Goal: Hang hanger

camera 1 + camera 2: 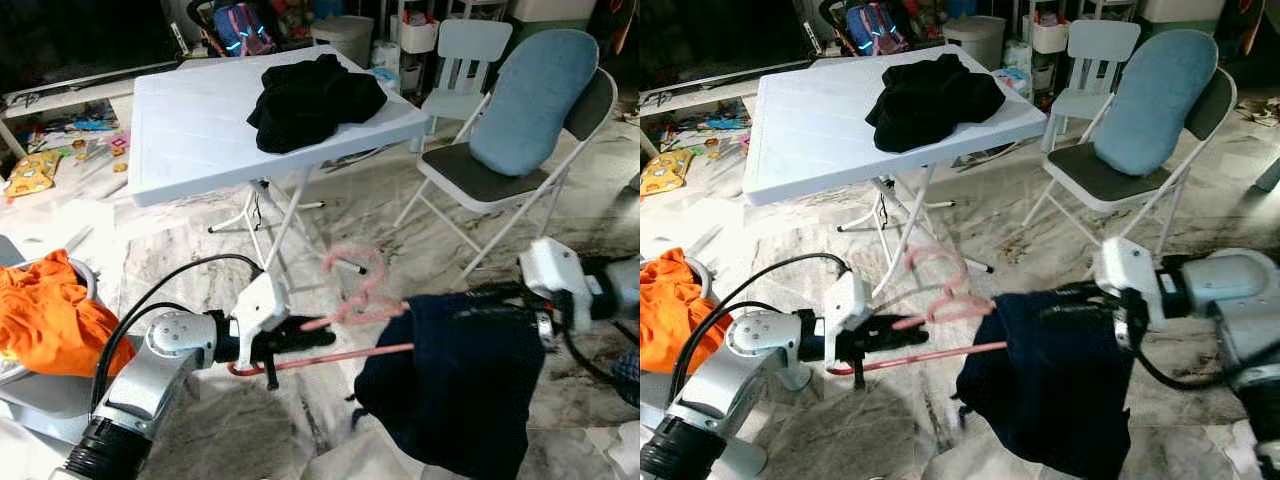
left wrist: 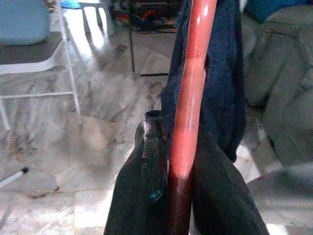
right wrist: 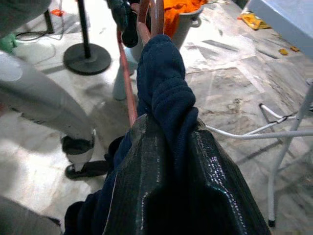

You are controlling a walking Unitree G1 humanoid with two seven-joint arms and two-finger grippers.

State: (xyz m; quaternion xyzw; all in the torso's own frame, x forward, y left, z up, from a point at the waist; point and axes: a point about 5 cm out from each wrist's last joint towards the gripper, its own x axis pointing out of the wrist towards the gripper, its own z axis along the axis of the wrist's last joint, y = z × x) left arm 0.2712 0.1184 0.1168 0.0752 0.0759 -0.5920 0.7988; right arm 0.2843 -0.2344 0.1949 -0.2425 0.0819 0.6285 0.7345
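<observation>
A pink hanger (image 1: 350, 305) with a curled hook is held level in mid-air above the marble floor. My left gripper (image 1: 318, 335) is shut on its upper sloping arm, which runs between the black fingers (image 2: 151, 181) in the left wrist view. A navy garment (image 1: 455, 385) drapes from the hanger's right half. My right gripper (image 1: 480, 298) is shut on the top fold of that garment (image 3: 164, 93), right beside the hanger's arm.
A white folding table (image 1: 190, 125) carries a black garment (image 1: 312, 100) straight ahead. A folding chair (image 1: 500, 180) with a blue cushion stands to the right. An orange cloth (image 1: 50, 315) fills a basket at the left. A stand base (image 3: 87, 58) rests on the floor.
</observation>
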